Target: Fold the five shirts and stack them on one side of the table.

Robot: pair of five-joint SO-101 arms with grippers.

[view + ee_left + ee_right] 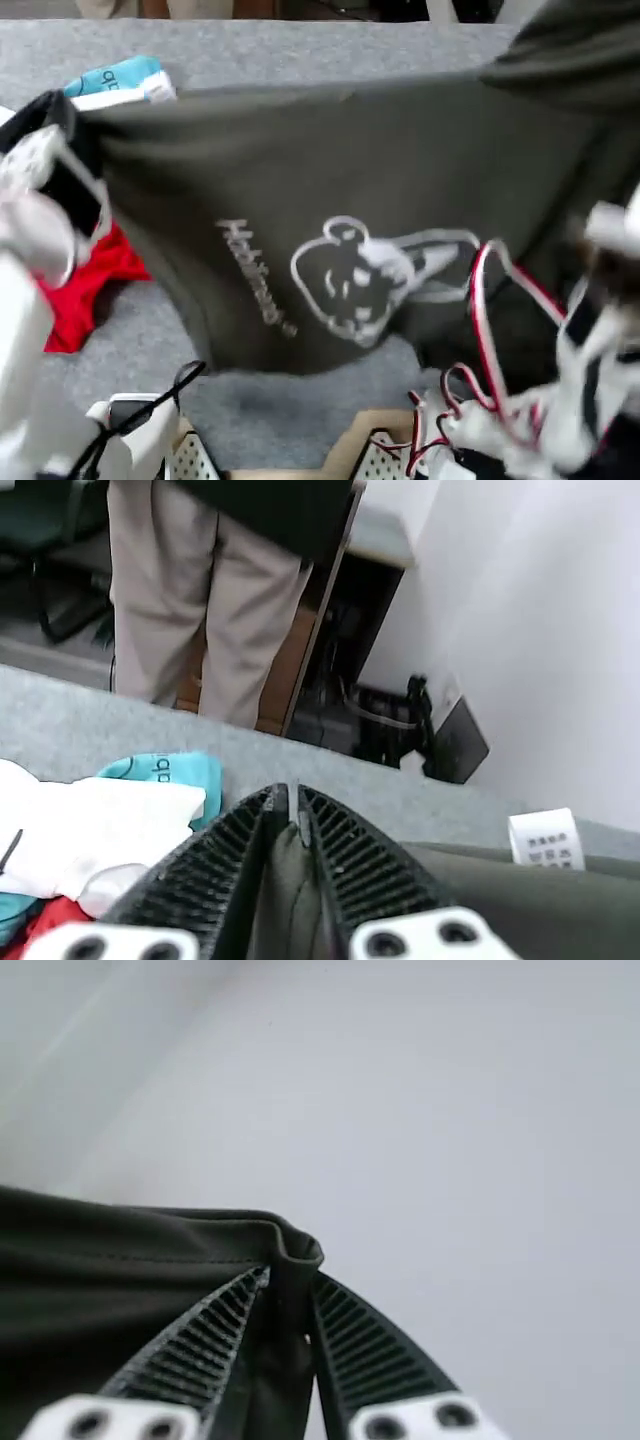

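You hold the dark green shirt (330, 200) stretched above the table (300, 45), probably to lay it flat for folding. The left gripper (292, 815) is clamped tight on 1 edge, and the right gripper (288, 1285) pinches the opposite hem. The red shirt (85, 285) lies crumpled below.

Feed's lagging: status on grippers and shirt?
Left gripper shut on dark shirt. Right gripper shut on same shirt, stretched between them. Red shirt on table nearby.

White arms (25, 330), black ribbed pincer fingers (215, 855), red and white cables (476, 320)
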